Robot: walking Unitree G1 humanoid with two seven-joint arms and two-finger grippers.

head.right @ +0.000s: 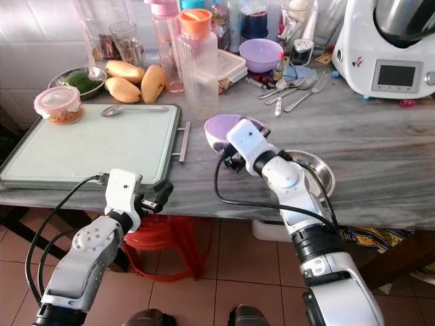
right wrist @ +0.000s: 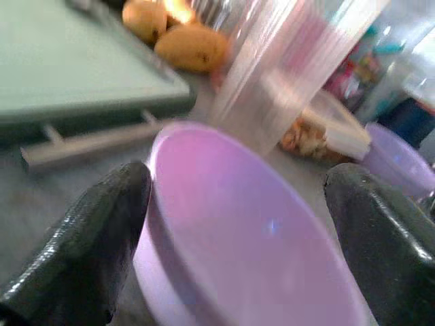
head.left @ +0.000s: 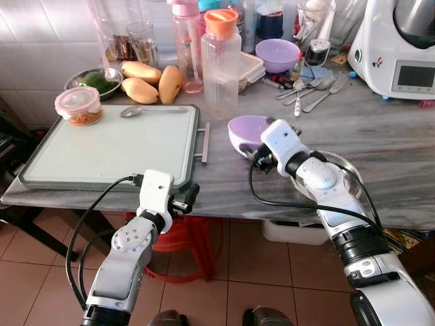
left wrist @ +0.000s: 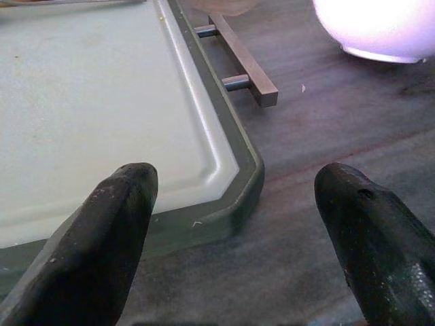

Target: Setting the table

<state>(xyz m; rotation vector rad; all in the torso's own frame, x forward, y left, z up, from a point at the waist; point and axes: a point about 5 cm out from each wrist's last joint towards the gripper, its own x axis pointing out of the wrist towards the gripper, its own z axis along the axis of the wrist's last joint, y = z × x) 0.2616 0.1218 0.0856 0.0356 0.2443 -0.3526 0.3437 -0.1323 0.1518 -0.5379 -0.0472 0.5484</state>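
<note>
Held above the worktop, just right of the green tray [head.left: 109, 146], a purple bowl [head.left: 246, 129] is straddled by the wide-spread fingers of the right claw [right wrist: 231, 224], which grip it. The left claw [left wrist: 238, 231] is held open, empty, at the tray's near right corner.

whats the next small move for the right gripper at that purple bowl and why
Probably keep the right gripper's hold on the purple bowl and move it. In the right wrist view the fingers stand wide with the bowl's rim between them, so the bowl is already held.
</note>
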